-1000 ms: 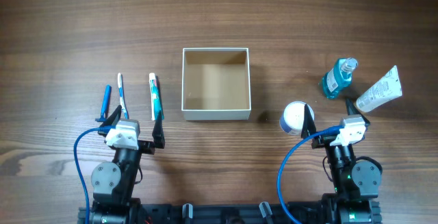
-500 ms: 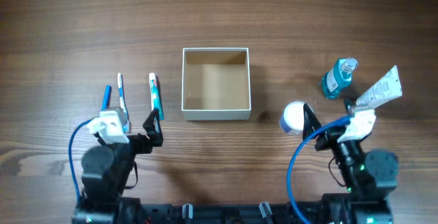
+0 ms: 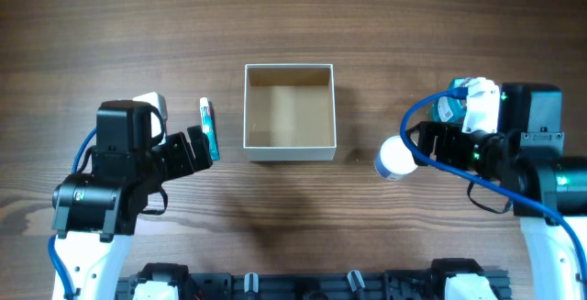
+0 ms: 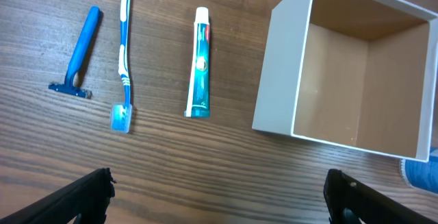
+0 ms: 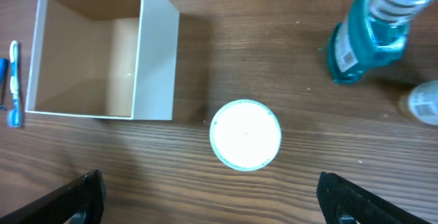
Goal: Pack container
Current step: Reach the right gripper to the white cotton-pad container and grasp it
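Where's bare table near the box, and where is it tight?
Bare wood: between the green-and-white toothpaste tube and the white-walled square container; between the container and the round white jar; the strip beyond the container. Tight: blue razor, blue-and-white toothbrush and toothpaste side by side; jar near the blue liquid bottle.

A dark wood-grain surface (image 3: 293,16) carries an open white-walled container (image 3: 290,152) at centre. A blue razor (image 4: 79,54), toothbrush (image 4: 124,59) and toothpaste tube (image 4: 199,63) lie side by side to its left, a round white jar (image 5: 245,134) and blue bottle (image 5: 366,35) to its right.
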Robot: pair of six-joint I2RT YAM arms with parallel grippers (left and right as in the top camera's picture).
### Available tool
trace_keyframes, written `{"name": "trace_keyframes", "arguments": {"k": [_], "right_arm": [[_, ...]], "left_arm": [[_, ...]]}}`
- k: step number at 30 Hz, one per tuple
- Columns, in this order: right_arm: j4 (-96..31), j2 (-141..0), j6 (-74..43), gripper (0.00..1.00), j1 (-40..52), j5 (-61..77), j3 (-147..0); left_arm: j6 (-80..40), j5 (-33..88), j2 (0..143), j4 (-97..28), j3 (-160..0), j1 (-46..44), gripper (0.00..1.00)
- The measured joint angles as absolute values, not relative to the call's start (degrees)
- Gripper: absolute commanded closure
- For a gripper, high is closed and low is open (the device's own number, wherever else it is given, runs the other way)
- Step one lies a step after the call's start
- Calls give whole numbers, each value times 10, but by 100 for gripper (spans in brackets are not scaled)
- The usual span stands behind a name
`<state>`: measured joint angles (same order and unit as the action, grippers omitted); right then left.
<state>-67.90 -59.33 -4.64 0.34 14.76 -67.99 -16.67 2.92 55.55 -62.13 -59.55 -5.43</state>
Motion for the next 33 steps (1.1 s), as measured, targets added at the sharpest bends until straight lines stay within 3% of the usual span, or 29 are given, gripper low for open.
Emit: {"name": "trace_keyframes", "arguments": {"k": [5, 11, 17, 33], "right_arm": [[-705, -660, -62, 0, 6, 136, -693], [-701, -743, -119, 0, 76, 62, -694], [-618, -787, -180, 0, 103, 28, -650], [-501, -854, -189, 0, 103, 24, -526]], "left_arm": [[-167, 29, 556, -621, -595, -54, 0], [-167, 29, 584, -620, -595, -54, 0], [-167, 29, 601, -613, -596, -54, 0], [-167, 29, 601, -602, -596, -54, 0]]}}
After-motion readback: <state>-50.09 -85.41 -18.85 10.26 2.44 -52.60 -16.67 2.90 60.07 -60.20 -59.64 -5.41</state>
